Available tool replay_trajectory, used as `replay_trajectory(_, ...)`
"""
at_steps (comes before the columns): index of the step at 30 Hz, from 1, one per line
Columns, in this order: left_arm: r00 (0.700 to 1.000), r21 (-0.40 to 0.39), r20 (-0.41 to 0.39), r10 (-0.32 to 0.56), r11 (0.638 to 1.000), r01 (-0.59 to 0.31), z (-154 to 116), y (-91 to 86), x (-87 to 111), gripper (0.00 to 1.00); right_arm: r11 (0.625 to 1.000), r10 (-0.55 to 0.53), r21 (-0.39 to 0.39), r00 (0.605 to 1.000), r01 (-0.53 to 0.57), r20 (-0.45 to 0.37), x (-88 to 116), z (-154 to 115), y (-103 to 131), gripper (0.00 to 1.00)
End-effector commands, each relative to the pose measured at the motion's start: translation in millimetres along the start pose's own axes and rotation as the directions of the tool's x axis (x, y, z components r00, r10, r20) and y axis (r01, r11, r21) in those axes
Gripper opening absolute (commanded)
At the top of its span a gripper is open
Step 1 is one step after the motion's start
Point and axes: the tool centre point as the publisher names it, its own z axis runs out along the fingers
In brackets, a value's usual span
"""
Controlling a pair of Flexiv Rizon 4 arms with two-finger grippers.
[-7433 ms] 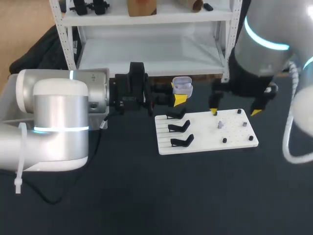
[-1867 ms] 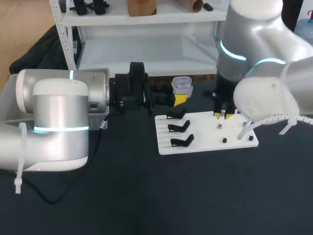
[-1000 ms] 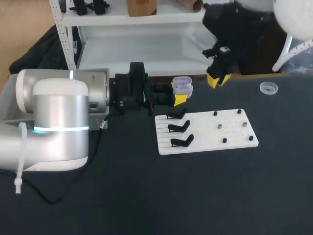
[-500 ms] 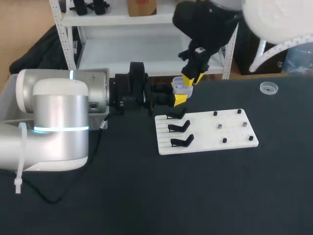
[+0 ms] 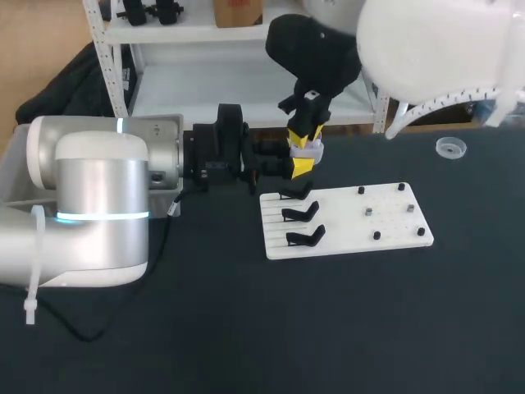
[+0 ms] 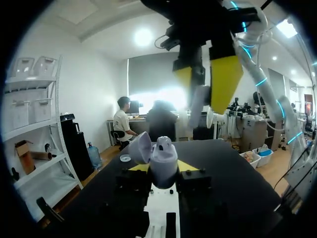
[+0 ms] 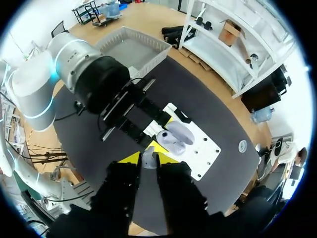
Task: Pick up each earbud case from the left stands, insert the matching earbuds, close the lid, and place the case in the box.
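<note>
Left fingers clamp the open earbud case near the stands; right fingers pinch an earbud just over it. Best to line the stem with its socket and lower gently.

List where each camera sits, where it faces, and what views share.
Head view: above and behind, looking down on the table; left arm and right arm show, left gripper holding the earbud case.
Left wrist view: looks along the left gripper, past the open earbud case, to the right gripper above.
Right wrist view: looks down past the right gripper, shut on an earbud.
All three share the earbud case.
</note>
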Motion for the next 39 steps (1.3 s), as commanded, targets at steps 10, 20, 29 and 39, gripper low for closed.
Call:
replay_trajectory(10, 1.000, -0.005, 0.004, 0.002, 1.000, -0.002, 0.0, -1.2, 1.0, 0.00, 0.999, -0.026, 0.029, 0.999, 0.027, -0.023, -9.2, 16.9, -12.8, 0.00)
replay_trajectory(20, 1.000, -0.005, 0.004, 0.002, 1.000, -0.002, 0.0, -1.2, 1.0, 0.00, 0.999, -0.042, 0.031, 0.998, 0.043, -0.037, -8.9, 22.4, -17.8, 0.00)
replay_trajectory(29, 1.000, -0.005, 0.004, 0.002, 1.000, -0.002, 0.0, -1.2, 1.0, 0.00, 0.998, -0.042, 0.035, 0.998, 0.044, -0.044, -10.3, 25.3, -20.8, 0.00)
replay_trajectory(39, 1.000, -0.005, 0.004, 0.002, 1.000, -0.002, 0.0, -1.2, 1.0, 0.00, 0.999, -0.044, 0.027, 0.998, 0.045, -0.052, -11.0, 28.5, -19.1, 0.00)
